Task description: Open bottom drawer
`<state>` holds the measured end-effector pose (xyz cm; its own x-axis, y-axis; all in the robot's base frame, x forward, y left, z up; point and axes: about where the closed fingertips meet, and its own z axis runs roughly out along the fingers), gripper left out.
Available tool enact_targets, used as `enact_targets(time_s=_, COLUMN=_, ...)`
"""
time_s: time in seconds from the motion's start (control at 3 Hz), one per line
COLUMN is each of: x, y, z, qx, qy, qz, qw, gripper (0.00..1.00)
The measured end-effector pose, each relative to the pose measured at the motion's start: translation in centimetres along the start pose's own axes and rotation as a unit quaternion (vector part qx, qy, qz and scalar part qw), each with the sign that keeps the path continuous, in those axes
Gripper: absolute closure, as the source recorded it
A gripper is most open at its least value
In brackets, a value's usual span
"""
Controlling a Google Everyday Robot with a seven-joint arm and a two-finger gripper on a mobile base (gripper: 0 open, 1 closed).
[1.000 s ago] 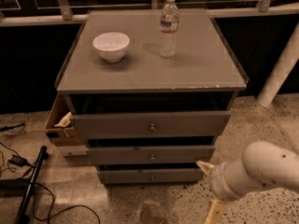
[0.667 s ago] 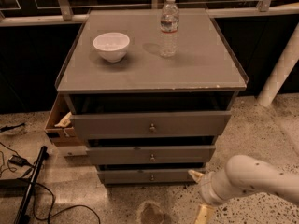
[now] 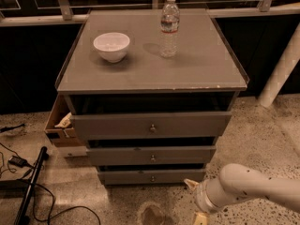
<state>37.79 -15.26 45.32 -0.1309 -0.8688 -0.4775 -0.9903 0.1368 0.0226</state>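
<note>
The gripper (image 3: 195, 201) hangs low over the speckled floor (image 3: 262, 139), its two fingers spread apart and holding nothing. The bottom drawer (image 3: 126, 176) sits just up and left of it, untouched, its round knob (image 3: 152, 178) facing outward.

A bare test space or lab: speckled concrete floor (image 3: 262, 125), loose cables (image 3: 18, 162) beside a lone cabinet (image 3: 150, 71), gripper (image 3: 194, 200) low at its front right.

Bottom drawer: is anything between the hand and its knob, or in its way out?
Nothing visible. The hand is low and right of the bottom drawer, with bare floor between it and the knob. Only a floor stain lies in front.
</note>
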Motion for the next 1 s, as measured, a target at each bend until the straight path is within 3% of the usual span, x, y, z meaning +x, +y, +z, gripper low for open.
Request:
enact_targets(time_s=0.33, x=1.7, y=-0.3, z=2.6, qx=0.014, qy=0.003, qz=-0.025, qw=0.9996, gripper=0.00)
enact_targets(time_s=1.0, x=5.3, y=-3.7, z=8.3, qx=0.066, qy=-0.030, qz=-0.051, qw=0.9960, gripper=0.00)
